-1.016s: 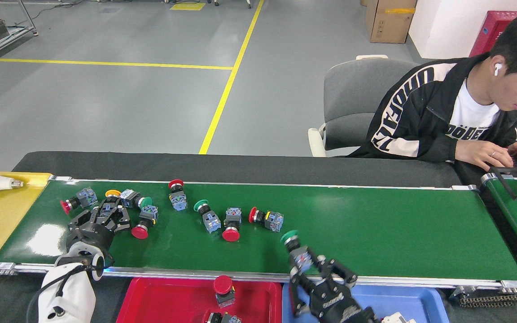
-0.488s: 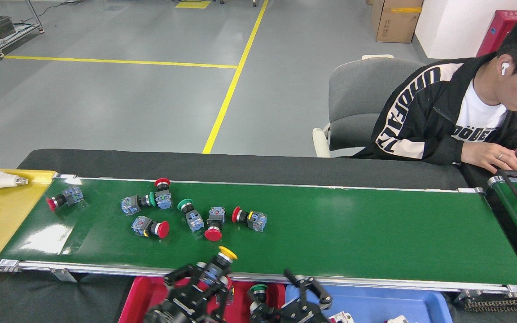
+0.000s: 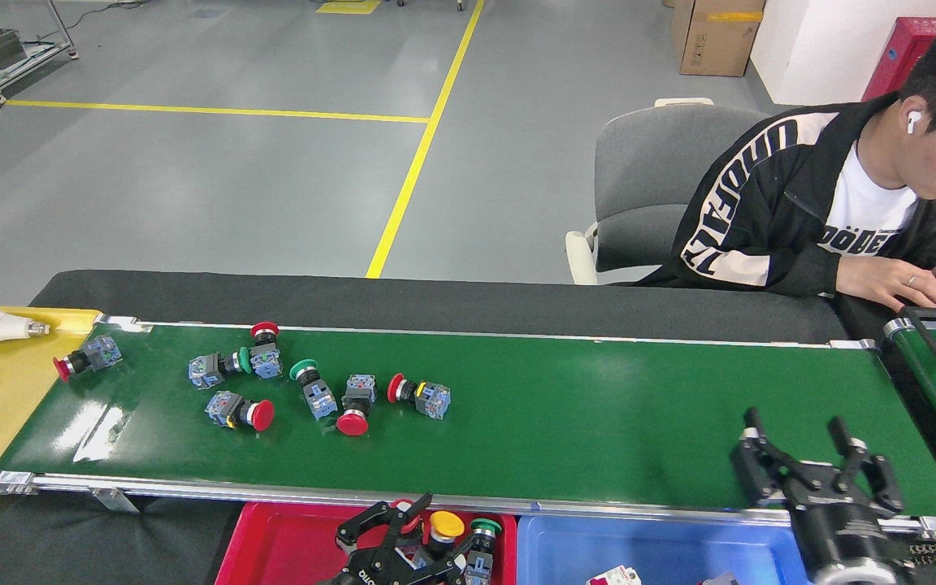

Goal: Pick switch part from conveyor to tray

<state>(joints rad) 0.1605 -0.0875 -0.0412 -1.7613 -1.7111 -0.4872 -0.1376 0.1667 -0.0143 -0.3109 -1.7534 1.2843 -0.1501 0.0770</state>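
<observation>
Both of our hands are black, built from angular linkage bars with small silver screw heads at the joints. Our left hand [image 3: 403, 532] shows curved black fingers and white lettering printed on its body near the bottom edge. Our right hand [image 3: 811, 459] has slim black fingers [image 3: 763, 445] rising from hinged blocks, silver fittings beside them, and a round black wrist with a pale grey ring beneath.

Right hand [image 3: 812, 443] now over conveyor [image 3: 598, 406].
</observation>
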